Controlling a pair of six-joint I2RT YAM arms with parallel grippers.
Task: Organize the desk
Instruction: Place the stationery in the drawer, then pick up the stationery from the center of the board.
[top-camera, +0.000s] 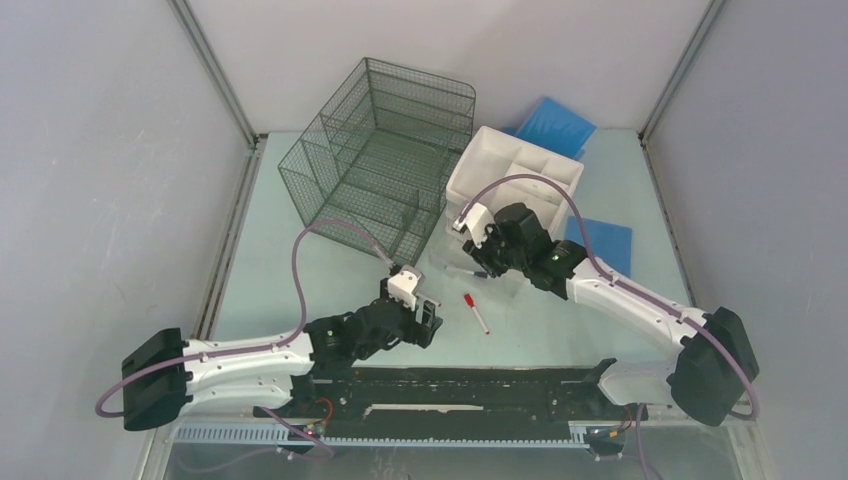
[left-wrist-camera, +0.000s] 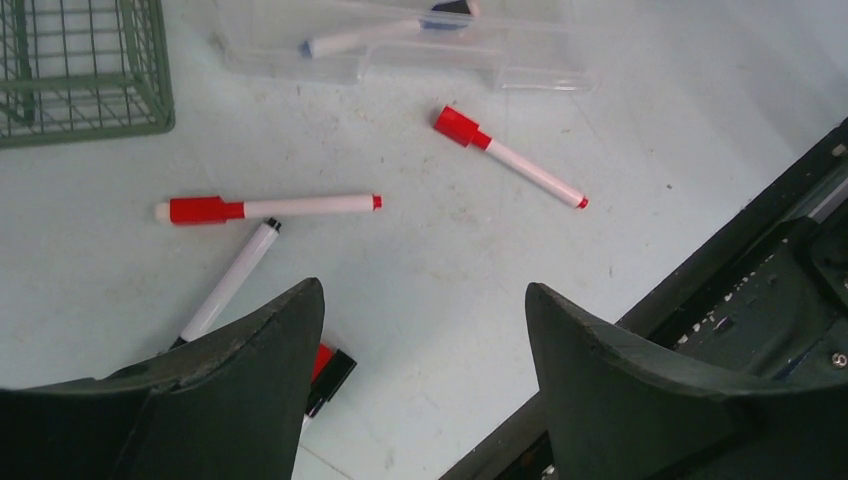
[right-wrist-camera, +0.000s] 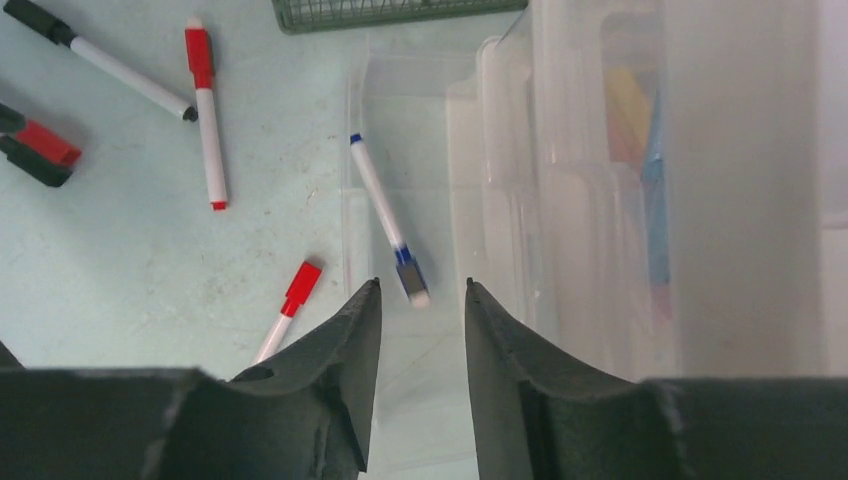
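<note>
The desk (top-camera: 290, 290) is a pale mint-green tabletop. My left gripper (left-wrist-camera: 425, 295) hovers open over bare desk near the front rail, holding nothing. Loose on the desk beyond it lie two red-capped markers (left-wrist-camera: 270, 207) (left-wrist-camera: 510, 157), a white marker with a black tip (left-wrist-camera: 230, 282), and the red and black caps of two more markers beside my left finger. My right gripper (right-wrist-camera: 423, 285) stands open above a clear plastic tray (right-wrist-camera: 400, 120). A blue-capped marker (right-wrist-camera: 385, 220) lies in that tray just past the fingertips, untouched. In the top view the left gripper (top-camera: 432, 325) is low centre and the right gripper (top-camera: 487, 255) is above the tray.
A dark wire-mesh organizer (top-camera: 380, 150) stands at the back left. A white drawer unit (top-camera: 515, 165) sits behind the right arm, with clear drawers (right-wrist-camera: 600, 180) beside the tray. Blue flat items lie at the back (top-camera: 555, 125) and right (top-camera: 600, 240). A black rail (top-camera: 450, 385) borders the front.
</note>
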